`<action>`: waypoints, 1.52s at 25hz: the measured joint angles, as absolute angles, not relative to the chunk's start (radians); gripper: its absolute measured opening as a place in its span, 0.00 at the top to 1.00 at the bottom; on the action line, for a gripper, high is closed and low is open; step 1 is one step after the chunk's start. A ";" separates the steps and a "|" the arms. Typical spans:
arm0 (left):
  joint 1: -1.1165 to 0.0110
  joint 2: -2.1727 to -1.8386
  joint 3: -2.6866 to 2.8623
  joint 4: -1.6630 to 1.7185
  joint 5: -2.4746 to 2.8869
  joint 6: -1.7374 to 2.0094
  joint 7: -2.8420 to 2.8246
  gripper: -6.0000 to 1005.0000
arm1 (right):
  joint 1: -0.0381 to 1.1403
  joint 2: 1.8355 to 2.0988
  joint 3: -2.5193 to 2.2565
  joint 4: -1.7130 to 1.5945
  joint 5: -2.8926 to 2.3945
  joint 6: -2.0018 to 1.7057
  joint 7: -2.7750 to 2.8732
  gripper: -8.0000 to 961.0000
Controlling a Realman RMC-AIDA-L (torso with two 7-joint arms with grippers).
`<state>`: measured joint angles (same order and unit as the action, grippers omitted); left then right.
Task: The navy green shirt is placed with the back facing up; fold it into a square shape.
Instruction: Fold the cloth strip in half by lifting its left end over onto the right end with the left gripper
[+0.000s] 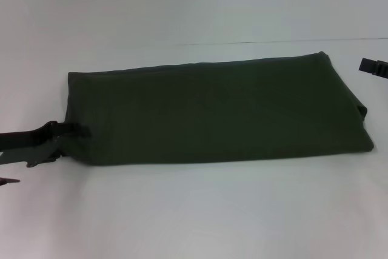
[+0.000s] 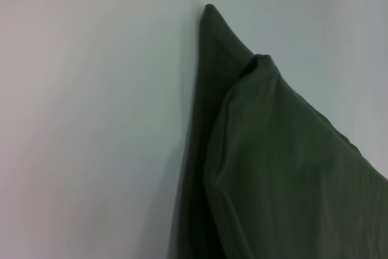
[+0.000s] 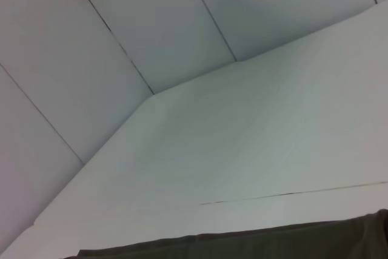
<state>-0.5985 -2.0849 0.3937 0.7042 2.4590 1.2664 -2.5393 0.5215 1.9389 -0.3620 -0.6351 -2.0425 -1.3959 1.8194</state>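
Observation:
The navy green shirt (image 1: 218, 113) lies folded into a long band across the white table (image 1: 194, 216), plain cloth up. My left gripper (image 1: 68, 133) is at the band's left end near its front corner, and its dark tip overlaps the cloth edge. The left wrist view shows that end of the shirt (image 2: 285, 168) close up, with a pointed corner and a folded layer on top. Only a black tip of my right gripper (image 1: 373, 67) shows in the head view, at the right edge and apart from the shirt's far right corner. A strip of the shirt (image 3: 273, 241) shows in the right wrist view.
A thin seam line (image 1: 273, 42) runs across the table behind the shirt. Panelled wall (image 3: 151, 22) rises beyond the table's far side.

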 joint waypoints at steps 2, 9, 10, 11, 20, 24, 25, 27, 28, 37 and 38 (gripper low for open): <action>-0.598 -2.085 0.391 0.704 2.459 1.263 -2.512 0.21 | 0.521 1.939 -0.362 -0.635 -2.041 -1.396 1.819 0.29; -0.598 -2.084 0.393 0.706 2.462 1.253 -2.500 0.44 | 0.522 1.939 -0.362 -0.635 -2.040 -1.394 1.819 0.29; -0.598 -2.084 0.394 0.707 2.462 1.251 -2.500 0.47 | 0.522 1.939 -0.362 -0.635 -2.040 -1.394 1.819 0.29; -0.597 -2.083 0.394 0.707 2.463 1.246 -2.499 0.51 | 0.523 1.939 -0.362 -0.635 -2.040 -1.394 1.819 0.29; -0.584 -2.087 0.392 0.704 2.463 1.234 -2.485 0.88 | 0.522 1.940 -0.362 -0.635 -2.040 -1.394 1.819 0.28; -0.568 -2.092 0.378 0.706 2.452 1.256 -2.468 0.96 | 0.521 1.948 -0.362 -0.635 -2.032 -1.394 1.812 0.28; -0.562 -2.093 0.367 0.707 2.449 1.268 -2.458 0.96 | 0.520 1.950 -0.362 -0.634 -2.029 -1.395 1.810 0.28; -0.552 -2.094 0.337 0.707 2.438 1.293 -2.428 0.96 | 0.516 1.954 -0.362 -0.633 -2.016 -1.398 1.808 0.28; -0.546 -2.094 0.314 0.707 2.430 1.309 -2.410 0.96 | 0.515 1.955 -0.362 -0.631 -2.010 -1.400 1.806 0.28; -0.496 -2.087 0.190 0.725 2.410 1.376 -2.290 0.96 | 0.515 1.992 -0.362 -0.623 -1.972 -1.399 1.791 0.28; -0.479 -2.083 0.180 0.745 2.412 1.381 -2.274 0.96 | 0.518 1.998 -0.362 -0.623 -1.970 -1.398 1.789 0.28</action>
